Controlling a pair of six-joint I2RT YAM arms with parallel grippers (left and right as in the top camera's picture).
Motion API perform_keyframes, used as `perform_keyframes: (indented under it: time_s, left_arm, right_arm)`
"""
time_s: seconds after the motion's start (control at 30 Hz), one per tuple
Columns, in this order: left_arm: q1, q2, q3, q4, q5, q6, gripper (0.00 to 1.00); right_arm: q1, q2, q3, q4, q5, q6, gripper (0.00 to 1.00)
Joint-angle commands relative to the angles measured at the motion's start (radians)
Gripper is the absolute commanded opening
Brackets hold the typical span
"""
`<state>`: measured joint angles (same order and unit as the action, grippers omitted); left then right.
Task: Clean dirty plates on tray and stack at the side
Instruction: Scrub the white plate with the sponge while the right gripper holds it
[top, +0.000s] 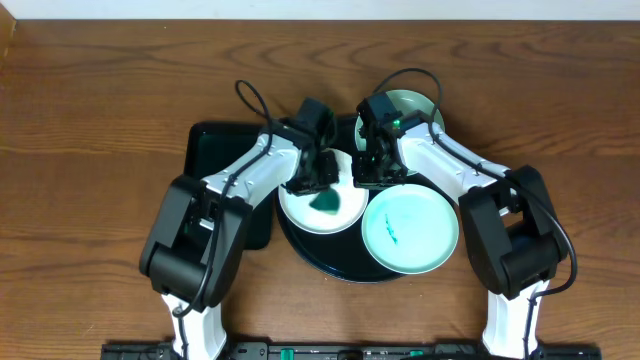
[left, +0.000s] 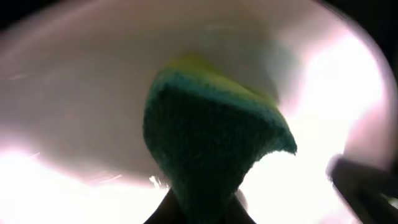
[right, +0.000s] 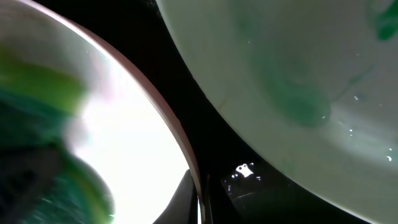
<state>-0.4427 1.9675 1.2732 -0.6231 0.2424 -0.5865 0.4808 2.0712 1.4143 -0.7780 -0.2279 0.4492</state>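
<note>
The white plate (top: 300, 212) lies on the left of the round black tray (top: 335, 268). My left gripper (top: 318, 182) is shut on a green sponge (top: 326, 201) and presses it onto this plate. The left wrist view shows the sponge (left: 211, 137) between the fingers (left: 202, 210), against the white plate (left: 93, 93). My right gripper (top: 372, 176) is shut on the white plate's right rim, seen pinched in the right wrist view (right: 199, 199). A mint plate (top: 410, 232) with a green smear lies on the tray's right side. Another mint plate (top: 412, 104) sits behind.
A smaller rectangular black tray (top: 212, 150) lies left of the round tray, partly under my left arm. Brown wood tabletop (top: 90, 150) stretches to both sides. In the right wrist view the mint plate (right: 298, 81) lies close beside the white plate (right: 137, 143), with black tray (right: 261, 199) between.
</note>
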Motion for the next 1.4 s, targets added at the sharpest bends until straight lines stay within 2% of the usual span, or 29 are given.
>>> perform_keyframes:
  time_s: [0.0,0.1,0.13,0.27,0.37,0.47,0.53,0.6,0.67,0.8,0.87,0.93,1.03,1.17,1.3,1.37]
  left_arm:
    - [0.020,0.005,0.022,-0.104,-0.256,-0.138,0.07]
    - [0.003,0.005,0.028,-0.163,-0.236,-0.128,0.07]
    - [-0.002,0.005,0.027,-0.165,-0.198,-0.092,0.07]
    - [-0.022,0.006,0.027,-0.097,0.087,0.123,0.07]
    - [-0.021,0.006,0.027,-0.024,0.258,0.208,0.07]
    - [-0.021,0.006,0.027,0.033,0.215,0.202,0.07]
    - [-0.021,0.006,0.027,0.047,0.107,0.165,0.07]
    - [-0.021,0.006,0.027,0.050,-0.100,0.136,0.07]
    - [-0.021,0.006,0.026,0.036,-0.225,0.116,0.07]
    - [-0.021,0.006,0.026,-0.066,-0.315,-0.060,0.07]
    - [-0.022,0.006,0.026,-0.129,-0.290,-0.116,0.07]
    - [-0.022,0.006,0.025,-0.179,-0.185,-0.099,0.07]
    - [-0.022,0.006,0.010,-0.165,0.031,0.041,0.07]
    - [-0.022,0.007,0.006,-0.113,0.225,0.194,0.07]
    - [-0.021,0.010,0.006,-0.048,0.229,0.206,0.07]
    - [-0.021,0.018,0.006,0.000,0.148,0.194,0.07]
  right_arm:
    - [0.006,0.042,-0.017,0.002,-0.008,0.025,0.01]
    - [0.002,0.042,-0.017,0.000,-0.009,0.025,0.01]
    - [0.000,0.042,-0.017,0.000,-0.009,0.025,0.01]
    - [-0.002,0.042,-0.020,0.001,-0.009,0.025,0.01]
    - [-0.002,0.042,-0.021,0.000,-0.010,0.025,0.01]
    - [-0.002,0.042,-0.021,-0.001,-0.010,0.025,0.01]
    - [-0.002,0.042,-0.021,-0.001,-0.010,0.025,0.01]
    - [-0.002,0.042,-0.021,0.000,-0.010,0.025,0.01]
    - [-0.002,0.042,-0.021,0.001,-0.010,0.025,0.01]
    - [-0.002,0.042,-0.021,0.004,-0.010,0.026,0.01]
    - [-0.003,0.042,-0.022,0.003,-0.010,0.026,0.01]
    - [-0.002,0.042,-0.023,0.003,-0.010,0.026,0.01]
    - [-0.003,0.042,-0.023,0.004,-0.014,0.026,0.01]
    - [-0.003,0.042,-0.023,0.004,-0.016,0.026,0.01]
    - [-0.002,0.042,-0.023,0.002,-0.016,0.026,0.01]
    - [-0.003,0.042,-0.023,0.002,-0.016,0.026,0.01]
